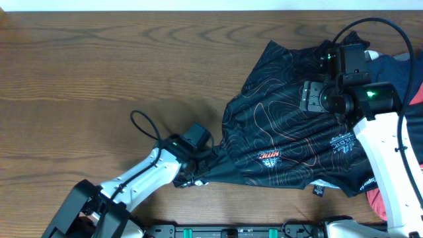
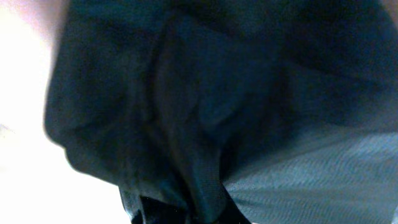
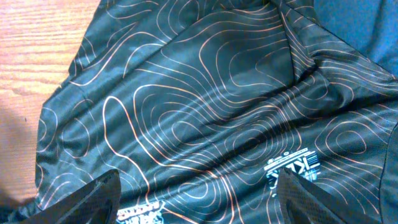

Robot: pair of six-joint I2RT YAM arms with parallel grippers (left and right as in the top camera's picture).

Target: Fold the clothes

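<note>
Black contour-print jersey (image 1: 284, 125) lies rumpled and unfolded; left hand (image 1: 197, 162) pinches its near-left corner, right hand (image 3: 202, 200) spread above it, every fold pending.

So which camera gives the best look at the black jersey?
Overhead: nearly the whole jersey shows, logos included. The right wrist view shows a broad stretch of its line pattern and logos, and the left wrist view shows just dark, blurred cloth up close.

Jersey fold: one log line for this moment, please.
left gripper: pinching jersey corner | right gripper: open above jersey | jersey: rumpled, not yet folded
</note>
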